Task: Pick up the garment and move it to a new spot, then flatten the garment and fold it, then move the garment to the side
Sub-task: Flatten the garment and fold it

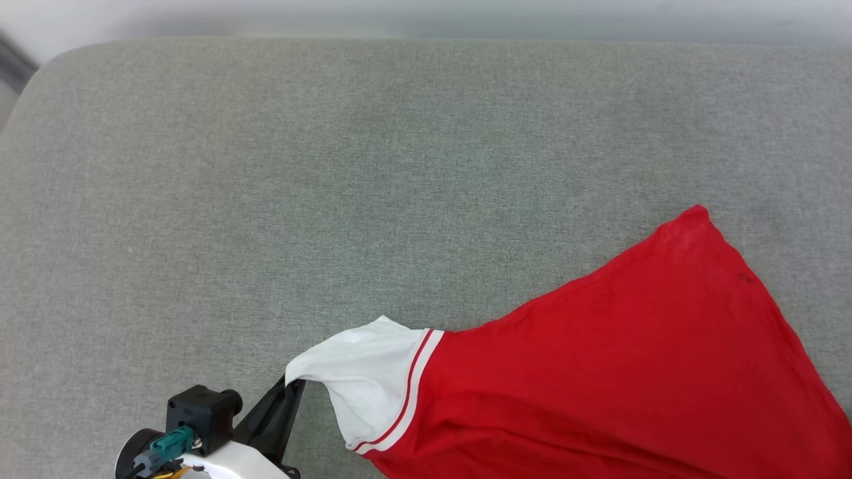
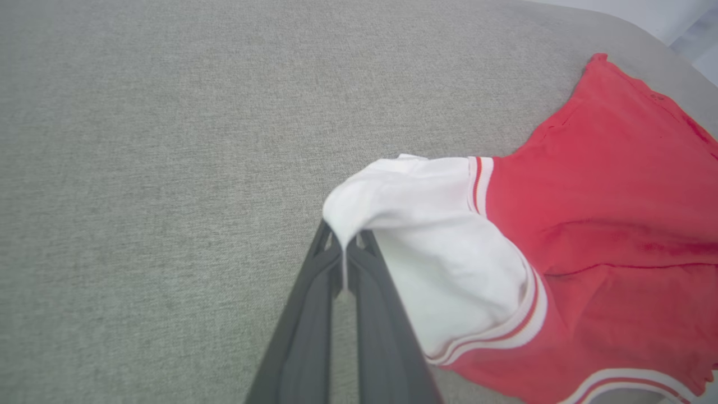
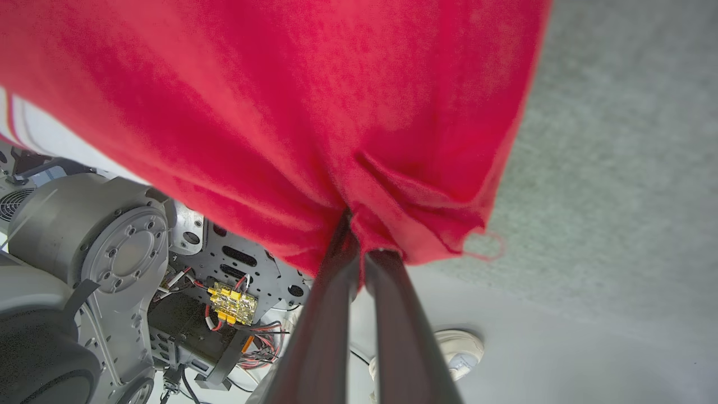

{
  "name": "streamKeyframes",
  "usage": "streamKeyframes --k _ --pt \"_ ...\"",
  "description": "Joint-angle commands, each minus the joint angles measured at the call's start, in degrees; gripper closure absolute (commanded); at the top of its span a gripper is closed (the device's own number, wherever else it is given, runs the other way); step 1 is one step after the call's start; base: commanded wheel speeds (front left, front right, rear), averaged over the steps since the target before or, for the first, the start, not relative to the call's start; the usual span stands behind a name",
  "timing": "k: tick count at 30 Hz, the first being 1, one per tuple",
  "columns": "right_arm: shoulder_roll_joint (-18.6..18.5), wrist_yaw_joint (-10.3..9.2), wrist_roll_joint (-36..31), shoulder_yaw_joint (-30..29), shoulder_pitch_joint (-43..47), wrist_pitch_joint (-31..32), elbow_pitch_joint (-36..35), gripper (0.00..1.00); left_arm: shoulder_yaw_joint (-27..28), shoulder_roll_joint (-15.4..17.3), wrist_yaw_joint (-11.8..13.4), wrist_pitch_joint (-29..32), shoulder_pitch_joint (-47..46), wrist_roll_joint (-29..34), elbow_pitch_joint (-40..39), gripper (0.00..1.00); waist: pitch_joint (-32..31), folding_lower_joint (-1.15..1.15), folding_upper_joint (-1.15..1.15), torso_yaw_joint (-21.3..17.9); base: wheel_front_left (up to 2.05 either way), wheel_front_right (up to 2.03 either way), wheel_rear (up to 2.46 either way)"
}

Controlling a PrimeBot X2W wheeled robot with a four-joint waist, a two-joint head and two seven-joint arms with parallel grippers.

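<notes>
Your left gripper (image 2: 343, 249) is clamped tight on the garment (image 1: 599, 379) at the tip of its white sleeve, right at the fingertips. Your right gripper (image 3: 359, 247) is pinched closed on a bunched red edge. Beyond both sets of fingers the red cloth spreads out, far corner resting on the grey cushion (image 1: 333, 166).

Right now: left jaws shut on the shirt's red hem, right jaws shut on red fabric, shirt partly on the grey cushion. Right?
Not quite. The left gripper has its jaws shut on the tip of the white sleeve, not the red hem; the left wrist view shows it. The rest stands: the right gripper pinches red fabric of the shirt, which lies partly on the grey cushion.
</notes>
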Motion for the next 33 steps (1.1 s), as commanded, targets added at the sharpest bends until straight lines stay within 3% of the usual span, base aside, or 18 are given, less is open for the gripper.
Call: streamKeyframes --k 1,2,10,16,23,28,33 --pt "1.19 -0.03 -1.02 -1.39 0.10 -1.13 0.30 0.76 -0.05 -0.06 -0.08 -0.05 -0.14 0.31 0.04 1.00 -0.05 0.00 0.00 -0.15 0.00 0.00 0.00" --pt "2.21 -0.05 -1.89 -2.58 0.12 -1.58 0.64 0.00 -0.09 0.00 -0.04 0.03 -0.07 0.26 0.12 1.00 -0.16 0.00 0.00 -0.23 0.00 0.00 0.00" --pt "3.46 -0.03 -6.05 -15.32 -5.01 0.40 -4.34 0.00 -0.20 0.24 0.37 0.19 0.63 0.14 -0.06 1.00 -1.24 0.00 0.00 -0.56 0.00 0.00 0.00" --pt "3.43 -0.03 -8.62 -22.13 -13.07 8.37 -11.16 0.00 -0.57 -0.46 -0.37 0.32 -1.10 1.10 -0.23 1.00 0.39 0.00 0.00 0.96 0.00 0.00 0.00" --pt "6.73 -0.03 -14.44 -17.59 -28.26 21.73 -13.07 0.00 -1.15 -1.91 -1.47 0.68 -3.77 2.34 0.47 1.00 3.70 0.00 0.00 3.68 0.00 0.00 0.00" --pt "12.21 -0.03 -18.12 -12.41 -38.99 27.80 -7.45 0.00 -1.41 -3.41 -2.07 0.59 -5.55 3.19 1.10 1.00 6.49 0.00 0.00 5.57 0.00 0.00 0.00" --pt "16.74 -0.03 -21.68 -8.75 -45.74 29.35 0.45 0.00 -1.31 -4.72 -2.59 0.36 -7.11 4.20 1.55 1.00 9.56 0.00 0.00 7.07 0.00 0.00 0.00"
